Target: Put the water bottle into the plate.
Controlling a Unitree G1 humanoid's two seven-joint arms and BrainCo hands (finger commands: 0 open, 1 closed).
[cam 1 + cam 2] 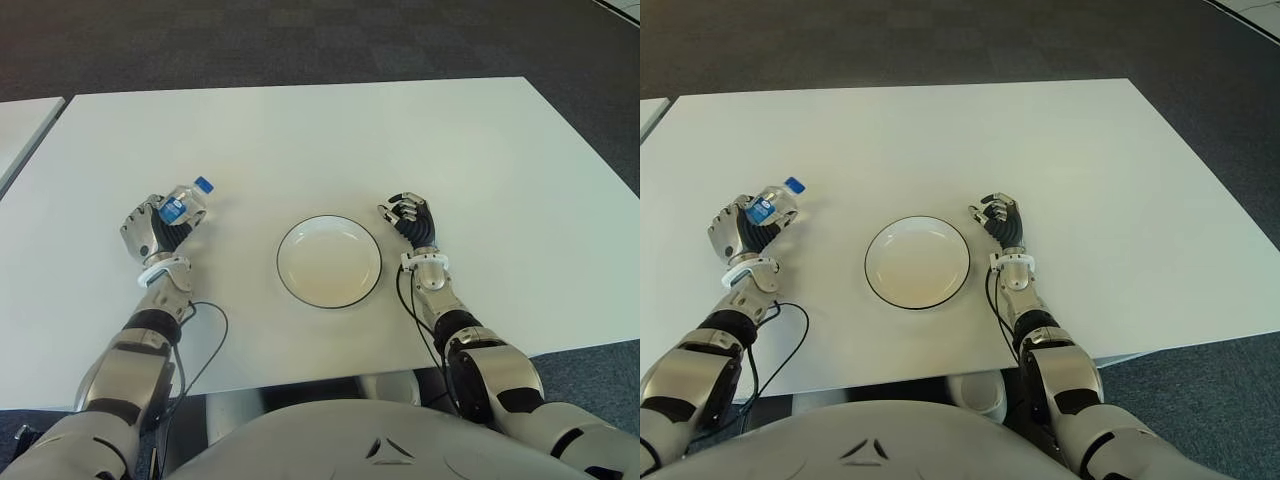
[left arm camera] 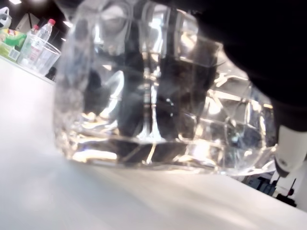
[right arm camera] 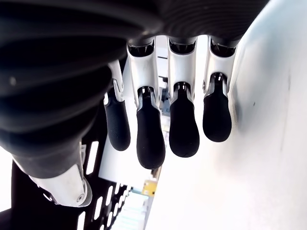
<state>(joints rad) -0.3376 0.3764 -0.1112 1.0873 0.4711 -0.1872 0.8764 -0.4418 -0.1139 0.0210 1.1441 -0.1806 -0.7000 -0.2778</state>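
We have left robot hand (image 1: 152, 238) wrapped around clear water bottle (image 1: 186, 205), blue cap pointing away from us, bottle tilted, low over white table (image 1: 300, 140), well left of plate (image 1: 329, 261). Left wrist view: bottle base fills frame, close to table; we cannot tell whether touching. Grasp looks done. Plate empty, so carry across and set-down remain. Right robot hand (image 1: 408, 221) just right of plate, fingers (image 3: 150, 139) loosely curled, holding nothing.
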